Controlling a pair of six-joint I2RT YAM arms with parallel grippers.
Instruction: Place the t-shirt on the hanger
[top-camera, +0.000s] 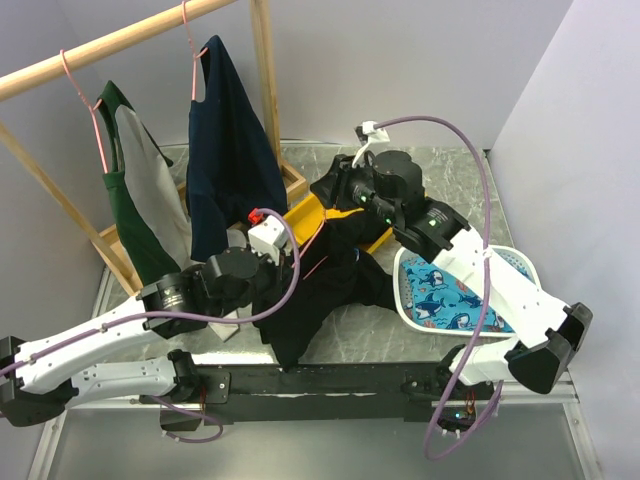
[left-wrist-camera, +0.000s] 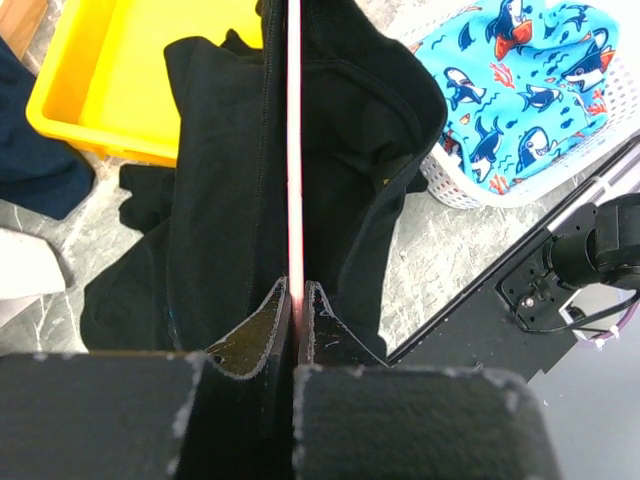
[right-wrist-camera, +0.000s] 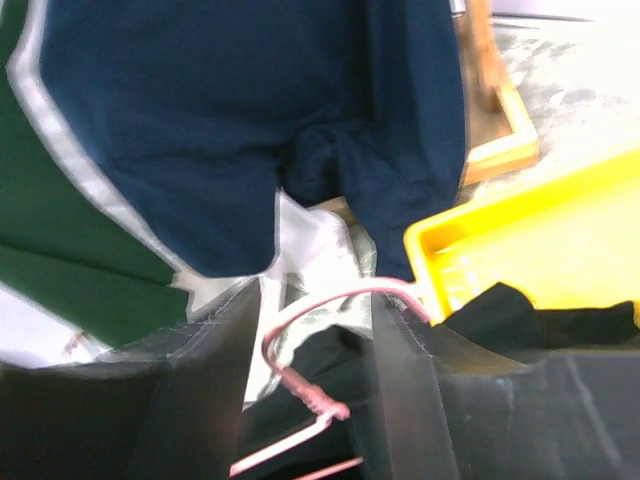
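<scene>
Black padded fingers (left-wrist-camera: 325, 330) of the left gripper (left-wrist-camera: 297, 297) are pinched tight on the thin pink wire of the hanger (left-wrist-camera: 294, 150), which runs straight away from the jaws in the left wrist view. The t-shirt (left-wrist-camera: 220, 150), a black fabric, drapes over that wire on both sides, one part bunched to the left of it and a fold with a seamed edge hanging to the right. In the overhead view the garment spreads in a crumpled heap across the middle of the grey table (top-camera: 400, 340), between the two arms, its far part spilling over the edge of a yellow bin (top-camera: 305, 215). The right gripper (right-wrist-camera: 312, 300) stands with its jaws parted and grasps nothing; the hanger's curved hook and twisted neck lie in the gap between its fingers, and whether the wire touches the right-hand finger cannot be told. Just beyond that gripper hangs a navy blue shirt (right-wrist-camera: 250, 130), with a green-and-grey shirt (right-wrist-camera: 60, 250) beside it to the left. Both hang on pink hangers from a wooden rail (top-camera: 110, 45) at the back left of the table. To the right of the t-shirt, a white basket (top-camera: 405, 290) holds a blue cloth printed with sharks (top-camera: 455, 295).
</scene>
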